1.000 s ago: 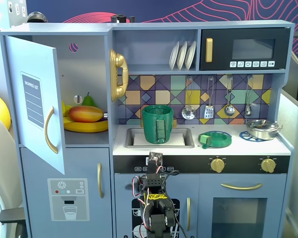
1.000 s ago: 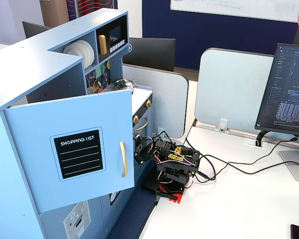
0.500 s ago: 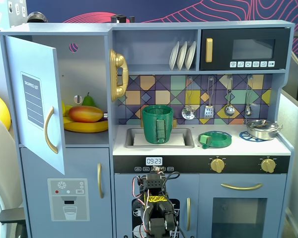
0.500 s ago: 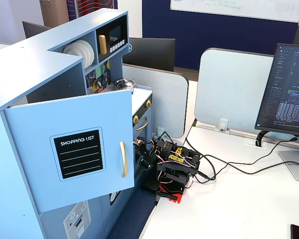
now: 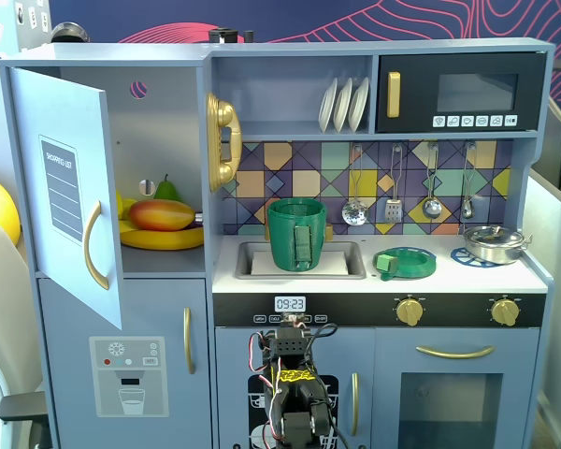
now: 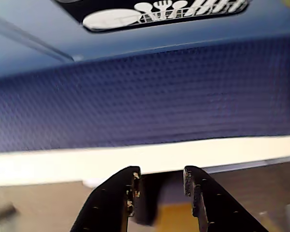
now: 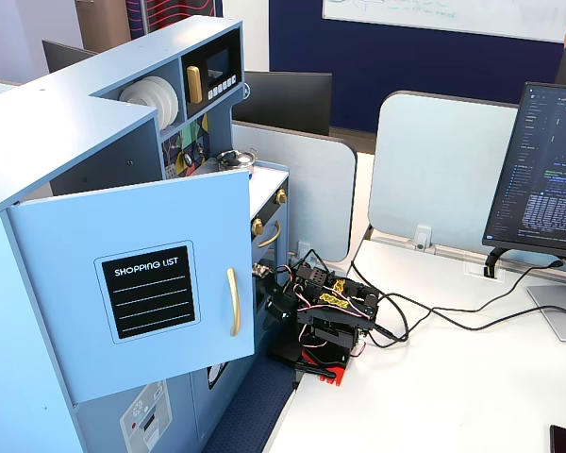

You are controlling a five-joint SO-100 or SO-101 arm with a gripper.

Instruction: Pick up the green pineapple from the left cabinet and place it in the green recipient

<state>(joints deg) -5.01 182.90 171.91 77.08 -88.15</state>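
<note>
The left cabinet [image 5: 159, 140] stands open, its pale door [image 5: 70, 192] with gold handle and list label swung out; the door also shows in a fixed view [image 7: 151, 283]. Inside lie a red-orange mango [image 5: 161, 214], a yellow banana [image 5: 164, 239] and a green stemmed fruit [image 5: 166, 190] behind them. I cannot make out the green pineapple. The green recipient [image 5: 297, 234] stands upright in the sink. My arm [image 5: 294, 398] is folded low in front of the kitchen, far below both. My gripper [image 6: 160, 179] is open and empty, over the table edge.
A flat green-and-blue dish [image 5: 405, 262] and a metal pot [image 5: 494, 243] sit on the counter right of the sink. A gold telephone [image 5: 222, 140] hangs beside the cabinet opening. Cables run from the arm [image 7: 323, 316] across the white desk to a monitor [image 7: 542, 179].
</note>
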